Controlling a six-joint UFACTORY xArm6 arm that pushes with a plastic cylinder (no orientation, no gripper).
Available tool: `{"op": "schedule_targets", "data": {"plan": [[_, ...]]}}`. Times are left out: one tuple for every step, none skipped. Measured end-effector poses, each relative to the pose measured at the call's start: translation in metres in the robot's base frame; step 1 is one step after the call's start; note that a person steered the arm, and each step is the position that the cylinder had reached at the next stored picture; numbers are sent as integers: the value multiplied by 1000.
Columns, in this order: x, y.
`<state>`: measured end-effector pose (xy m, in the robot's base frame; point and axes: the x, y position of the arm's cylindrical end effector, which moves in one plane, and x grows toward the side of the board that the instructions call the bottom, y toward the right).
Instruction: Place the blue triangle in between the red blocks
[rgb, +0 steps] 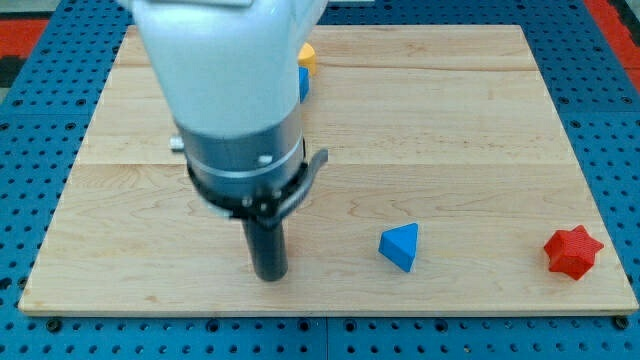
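The blue triangle (401, 246) lies on the wooden board (450, 120) toward the view's bottom, right of centre. A red star-shaped block (573, 252) sits near the board's bottom right corner. No other red block shows; the arm may hide it. My tip (269, 274) rests on the board near the view's bottom, well to the left of the blue triangle and apart from it. The arm's white and grey body (235, 90) fills the view's upper left.
A yellow block (307, 55) and a second blue block (303, 83) peek out from behind the arm near the board's top edge, their shapes mostly hidden. A blue perforated table (620, 150) surrounds the board.
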<state>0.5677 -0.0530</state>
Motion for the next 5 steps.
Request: {"op": "schedule_targets", "data": {"plan": [[-5,-10],[11,-32],[51,26],[47,98],[37,105]]}}
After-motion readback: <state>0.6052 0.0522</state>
